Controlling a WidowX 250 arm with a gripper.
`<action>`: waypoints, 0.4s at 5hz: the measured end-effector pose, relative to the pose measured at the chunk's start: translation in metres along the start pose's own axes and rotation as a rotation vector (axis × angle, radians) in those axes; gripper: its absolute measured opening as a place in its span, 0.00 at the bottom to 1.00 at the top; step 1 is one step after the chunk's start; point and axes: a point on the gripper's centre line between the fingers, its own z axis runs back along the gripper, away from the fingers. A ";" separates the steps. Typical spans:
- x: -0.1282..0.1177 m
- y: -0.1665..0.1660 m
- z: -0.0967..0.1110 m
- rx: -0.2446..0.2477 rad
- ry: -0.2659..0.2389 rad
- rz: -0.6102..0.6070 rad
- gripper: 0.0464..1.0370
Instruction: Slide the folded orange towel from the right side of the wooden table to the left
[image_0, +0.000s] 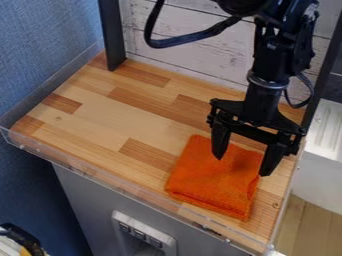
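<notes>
The black gripper (240, 165) hangs down at the right of the counter, its two fingers spread wide with nothing between them. Directly below and around its fingertips lies a folded orange cloth (212, 182), flat on the wooden surface near the front right corner. The fingertips overlap the cloth's upper part in the view; whether they touch it I cannot tell.
The wooden counter (100, 120) has a low clear rim (120, 189) along its front edge. A white plank wall (194, 42) stands behind, with a dark post (111, 35) at the back left. A white ridged unit (324, 132) adjoins at the right.
</notes>
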 end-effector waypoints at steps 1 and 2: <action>-0.001 0.001 -0.005 -0.002 -0.004 -0.031 0.96; 0.004 0.004 -0.006 -0.010 -0.031 -0.074 0.96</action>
